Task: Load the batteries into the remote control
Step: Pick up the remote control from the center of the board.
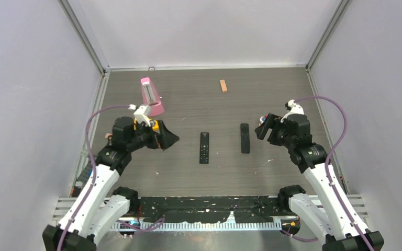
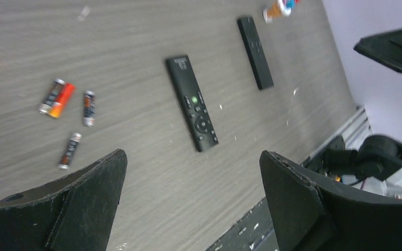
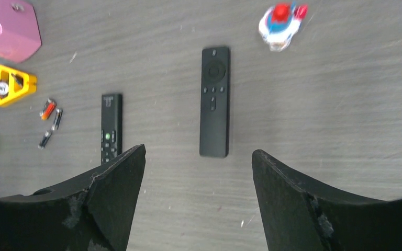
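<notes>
Overhead, I have the grey worktop (image 1: 209, 94) in the middle of the frame. My left pincer (image 1: 165, 140) sits left of centre and my right pincer (image 1: 264, 126) right of centre. Both are released, jaws spread wide with nothing between them; the wrist views confirm it.

The pink block (image 1: 151, 97) stands upper left, just behind the left arm. At mid-frame lie two black bars, parallel and apart: the buttoned remote (image 1: 204, 147) and, to its right, the slim remote (image 1: 245, 138), both face up.

The overhead camera hides most of the red, white and blue toy (image 3: 280, 23) behind my right pincer; the right wrist shows it whole at upper right, beyond the slim remote.

The batteries (image 2: 88, 108) I can't find overhead, as my left arm covers them. The left wrist view shows four loose on the worktop at frame left, well apart from the buttoned remote, and two of them are touching.
</notes>
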`<control>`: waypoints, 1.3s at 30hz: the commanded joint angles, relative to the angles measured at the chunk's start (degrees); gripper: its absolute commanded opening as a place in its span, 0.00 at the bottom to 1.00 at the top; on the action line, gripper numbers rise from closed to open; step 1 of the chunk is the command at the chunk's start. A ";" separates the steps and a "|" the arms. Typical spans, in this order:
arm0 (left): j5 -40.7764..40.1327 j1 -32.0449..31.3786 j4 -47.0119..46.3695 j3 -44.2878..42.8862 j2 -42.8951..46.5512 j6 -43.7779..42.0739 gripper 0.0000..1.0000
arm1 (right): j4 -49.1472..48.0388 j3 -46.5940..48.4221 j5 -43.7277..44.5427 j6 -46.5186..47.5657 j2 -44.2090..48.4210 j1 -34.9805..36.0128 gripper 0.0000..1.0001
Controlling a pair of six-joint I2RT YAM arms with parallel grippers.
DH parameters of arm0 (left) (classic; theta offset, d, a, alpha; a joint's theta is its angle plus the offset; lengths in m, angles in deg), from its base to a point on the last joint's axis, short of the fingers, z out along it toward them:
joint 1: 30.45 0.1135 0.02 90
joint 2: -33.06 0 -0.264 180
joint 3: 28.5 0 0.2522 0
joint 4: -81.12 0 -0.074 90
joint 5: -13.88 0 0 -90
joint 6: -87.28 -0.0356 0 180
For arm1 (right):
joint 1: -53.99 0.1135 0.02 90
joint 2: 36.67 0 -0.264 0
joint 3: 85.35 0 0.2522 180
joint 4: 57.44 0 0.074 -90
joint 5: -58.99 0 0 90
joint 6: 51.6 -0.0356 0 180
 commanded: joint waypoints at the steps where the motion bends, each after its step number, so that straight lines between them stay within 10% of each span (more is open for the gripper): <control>1: -7.87 -9.98 -8.10 -0.75 -5.28 2.46 1.00 | -2.70 -4.43 -6.53 -4.58 0.98 -0.06 0.79; 11: -39.11 -30.60 -7.01 -14.07 -34.44 4.25 0.93 | 1.37 -9.52 -8.29 -5.16 8.02 0.07 0.77; 22: -42.48 -33.97 -3.29 -24.39 -54.62 11.14 0.94 | 5.61 -11.80 -8.96 -4.24 13.01 0.01 0.77; 39: -41.38 -34.59 -3.60 -25.45 -61.14 14.05 0.76 | 5.11 -11.40 -10.99 -5.80 12.23 0.01 0.77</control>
